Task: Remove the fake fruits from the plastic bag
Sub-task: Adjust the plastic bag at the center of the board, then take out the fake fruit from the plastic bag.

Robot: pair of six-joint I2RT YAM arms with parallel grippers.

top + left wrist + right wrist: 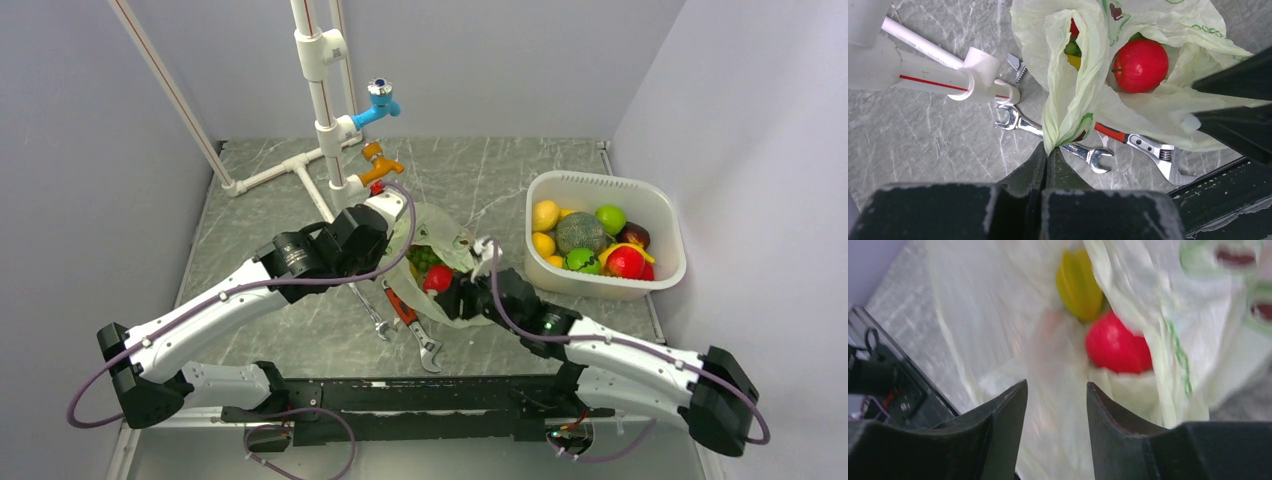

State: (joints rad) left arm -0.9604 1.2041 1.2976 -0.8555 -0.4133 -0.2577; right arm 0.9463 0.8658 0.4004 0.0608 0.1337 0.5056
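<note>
Bright even light, right-wrist view perhaps motion-blurred

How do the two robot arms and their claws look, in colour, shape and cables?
The left arm and right arm have smooth white links joined by black cylindrical joints. A thin purple cable loops along each. The left claw and right claw each have two matte black, wedge-shaped fingers; the left ones show pale scuffs.

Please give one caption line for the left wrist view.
Left gripper, jaws shut on a fold of the plastic bag; red apple visible inside, adjustable wrench partly under it.
</note>
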